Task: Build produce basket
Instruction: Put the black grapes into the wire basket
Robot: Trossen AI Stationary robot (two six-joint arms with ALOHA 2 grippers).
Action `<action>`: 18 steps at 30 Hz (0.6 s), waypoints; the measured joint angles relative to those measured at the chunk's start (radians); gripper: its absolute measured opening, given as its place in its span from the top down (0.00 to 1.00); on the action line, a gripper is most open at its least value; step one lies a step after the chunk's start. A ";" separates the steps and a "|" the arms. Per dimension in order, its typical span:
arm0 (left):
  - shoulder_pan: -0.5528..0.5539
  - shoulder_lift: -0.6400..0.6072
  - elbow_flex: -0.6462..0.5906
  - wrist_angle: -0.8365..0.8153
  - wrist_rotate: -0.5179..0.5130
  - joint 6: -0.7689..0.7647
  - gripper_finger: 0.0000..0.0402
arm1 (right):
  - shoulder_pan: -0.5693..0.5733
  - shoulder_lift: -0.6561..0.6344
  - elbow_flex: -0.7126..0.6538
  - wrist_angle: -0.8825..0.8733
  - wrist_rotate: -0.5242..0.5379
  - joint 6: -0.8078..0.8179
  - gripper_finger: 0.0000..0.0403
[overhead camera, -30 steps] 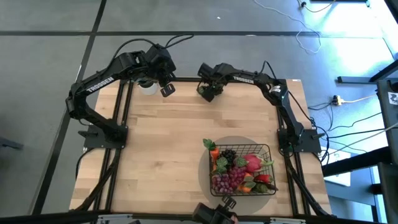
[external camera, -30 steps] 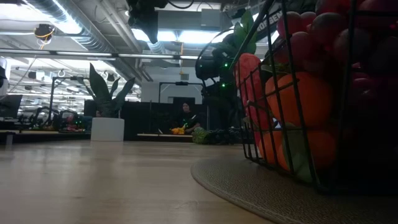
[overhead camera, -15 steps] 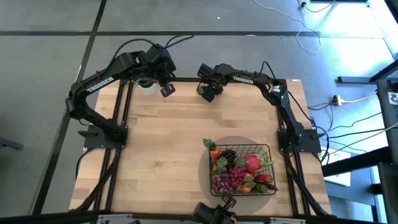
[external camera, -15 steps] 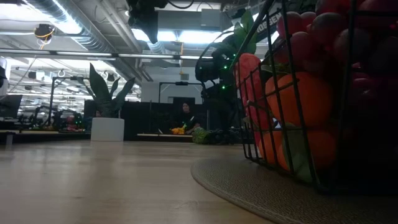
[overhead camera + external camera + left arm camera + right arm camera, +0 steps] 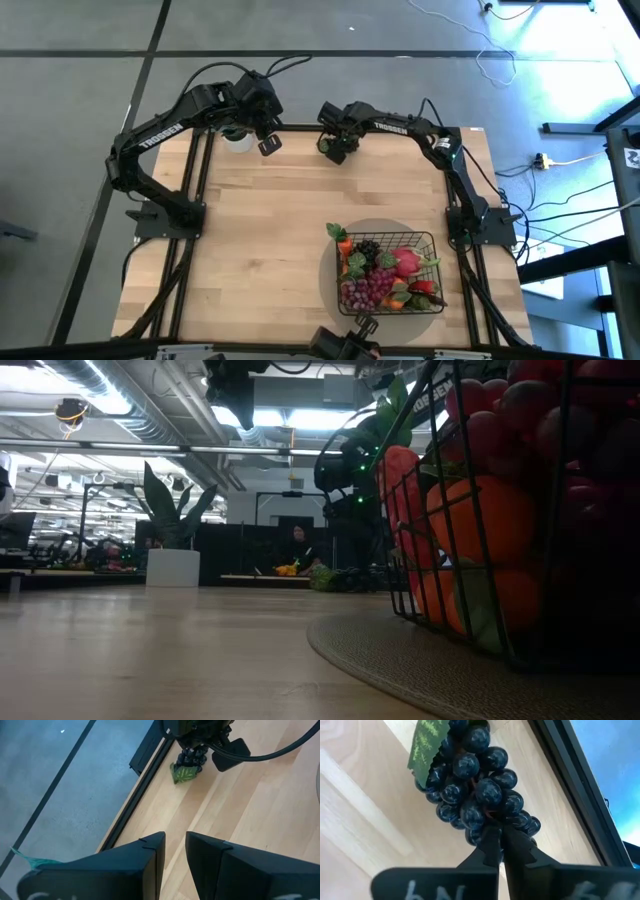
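The right gripper (image 5: 501, 845) sits at the far edge of the pale wooden table (image 5: 260, 230), near the middle of that edge, and its two dark fingers are pressed together at the leafless end of a bunch of dark blue-black toy grapes with a green leaf (image 5: 472, 785). In the right wrist view the bunch lies directly ahead of the fingertips, its berries fanning out from the pinch point, resting on the wood just beside the black frame rail of the table. The left wrist view shows the same bunch (image 5: 187, 765) under the right arm's gripper, leaf spread flat on the boards.

The left gripper (image 5: 174, 851) hangs over the far left part of the table, near a small white pot (image 5: 238, 139), well apart from the grapes; its jaws stand slightly parted with a narrow gap and nothing between them.

The black wire-grid rectangular basket (image 5: 428, 243) stands on a round grey woven mat (image 5: 330, 280) at the near right of the table, well apart from both grippers. It is filled with toy produce (image 5: 385, 275): purple grapes, a dark bunch, a pink fruit, orange and red pieces. In the low view the basket (image 5: 470, 520) fills the right side, with orange and red pieces behind its mesh
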 joint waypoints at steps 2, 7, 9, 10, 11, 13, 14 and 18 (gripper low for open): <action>0.000 0.000 0.000 0.000 0.000 0.000 0.84 | 0.000 0.001 0.012 -0.016 -0.001 -0.002 1.00; 0.000 0.000 0.000 0.000 0.000 0.001 0.84 | 0.006 0.001 0.062 -0.063 -0.001 -0.017 1.00; 0.000 0.000 0.000 0.000 0.000 0.001 0.84 | 0.009 0.001 0.079 -0.088 0.000 -0.026 1.00; 0.000 0.000 0.000 0.000 0.000 0.001 0.84 | 0.010 0.001 0.088 -0.106 0.000 -0.029 1.00; 0.000 0.000 0.000 0.000 0.000 0.001 0.84 | 0.012 0.001 0.097 -0.118 0.000 -0.029 1.00; 0.000 0.000 0.000 0.000 0.000 0.002 0.84 | 0.016 0.001 0.117 -0.141 0.000 -0.031 1.00; 0.000 0.000 0.000 0.000 0.000 0.002 0.84 | 0.017 0.001 0.127 -0.161 0.000 -0.032 1.00; 0.000 0.000 0.000 0.000 0.000 0.002 0.84 | 0.030 0.001 0.174 -0.219 0.001 -0.043 1.00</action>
